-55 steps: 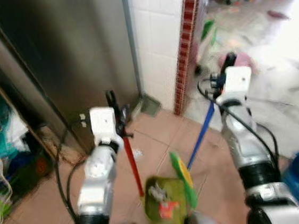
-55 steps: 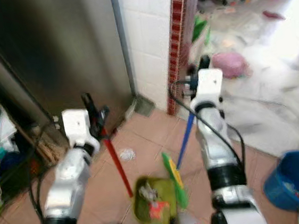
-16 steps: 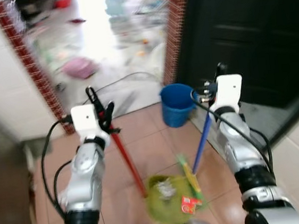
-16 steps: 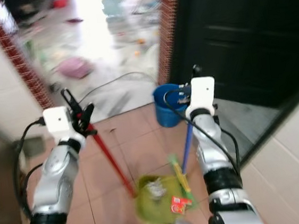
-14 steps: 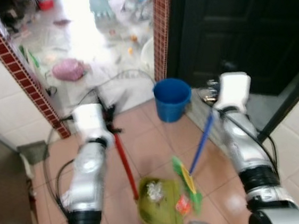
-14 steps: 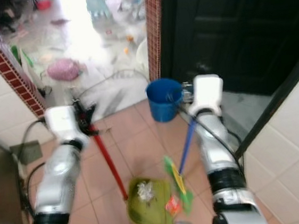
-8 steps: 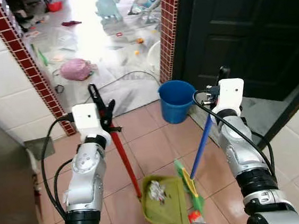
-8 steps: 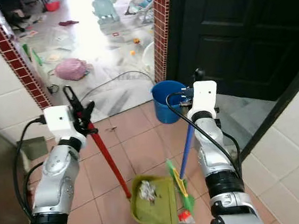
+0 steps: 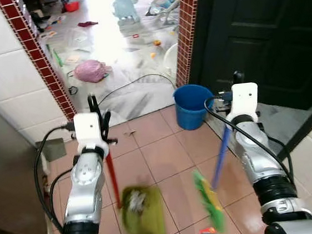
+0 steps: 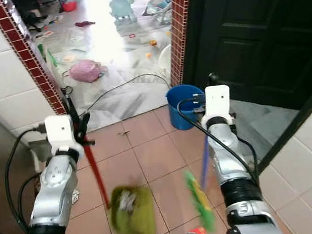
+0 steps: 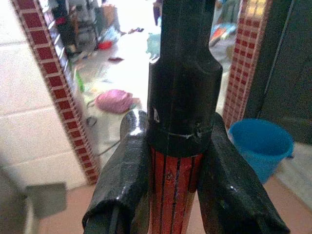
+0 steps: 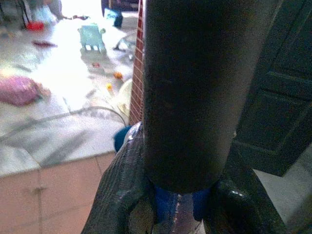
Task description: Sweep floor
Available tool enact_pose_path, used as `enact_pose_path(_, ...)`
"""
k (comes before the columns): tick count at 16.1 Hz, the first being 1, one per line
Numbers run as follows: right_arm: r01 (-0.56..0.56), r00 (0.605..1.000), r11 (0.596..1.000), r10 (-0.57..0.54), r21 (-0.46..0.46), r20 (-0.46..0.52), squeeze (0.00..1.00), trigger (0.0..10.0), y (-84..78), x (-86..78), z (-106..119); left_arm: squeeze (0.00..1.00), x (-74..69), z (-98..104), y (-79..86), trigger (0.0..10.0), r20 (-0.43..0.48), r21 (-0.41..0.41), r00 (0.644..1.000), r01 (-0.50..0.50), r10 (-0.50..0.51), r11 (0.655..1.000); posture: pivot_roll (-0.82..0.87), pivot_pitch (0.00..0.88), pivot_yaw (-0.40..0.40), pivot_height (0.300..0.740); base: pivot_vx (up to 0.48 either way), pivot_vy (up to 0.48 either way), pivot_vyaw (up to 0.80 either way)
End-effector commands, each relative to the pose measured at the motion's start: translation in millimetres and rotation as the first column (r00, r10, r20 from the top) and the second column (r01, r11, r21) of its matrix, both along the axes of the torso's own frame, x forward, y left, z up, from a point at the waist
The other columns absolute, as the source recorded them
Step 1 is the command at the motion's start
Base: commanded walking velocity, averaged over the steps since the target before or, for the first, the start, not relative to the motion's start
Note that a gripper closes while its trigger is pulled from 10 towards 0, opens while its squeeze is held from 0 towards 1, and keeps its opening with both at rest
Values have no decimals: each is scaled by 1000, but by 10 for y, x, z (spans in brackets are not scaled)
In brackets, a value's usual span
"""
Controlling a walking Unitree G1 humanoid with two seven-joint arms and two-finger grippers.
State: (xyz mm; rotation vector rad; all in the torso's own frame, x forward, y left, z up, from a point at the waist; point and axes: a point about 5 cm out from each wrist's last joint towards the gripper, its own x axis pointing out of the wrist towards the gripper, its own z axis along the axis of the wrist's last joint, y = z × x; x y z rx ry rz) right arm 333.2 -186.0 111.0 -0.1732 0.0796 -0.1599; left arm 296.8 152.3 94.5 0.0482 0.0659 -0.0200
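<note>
Green dustpan (image 9: 137, 213) on red handle, pinched by left gripper (image 9: 96, 113); right gripper (image 9: 236, 83) clamps blue-handled broom (image 9: 209, 196). Litter loaded, carrying step. Next: reach blue bucket (image 9: 193, 105) and tip pan in.

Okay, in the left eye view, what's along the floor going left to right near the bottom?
Left pincer on the red handle → green dustpan → green broom head → blue broom handle under the right pincer.
</note>
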Motion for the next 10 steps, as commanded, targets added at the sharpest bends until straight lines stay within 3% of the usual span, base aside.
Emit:
enact_pose_path(1,11,997,998,-16,-60,-81,0,10000,-61,-31,-113,0,16,9,-54,10000,-1,-3,1000,14,-14,1000,-69,0,23,740,0,0,0)
enact_pose_path(6,30,978,997,-43,-69,-203,0,10000,-76,-92,-272,0,9,-46,-152,10000,-24,-2,999,46,-46,999,-76,0,23,740,0,0,0)
enact_pose_path(10,83,940,996,-73,14,-332,0,10000,-58,-166,-411,0,2,-108,-167,10000,-56,9,997,46,-45,999,-82,0,23,740,0,0,0)
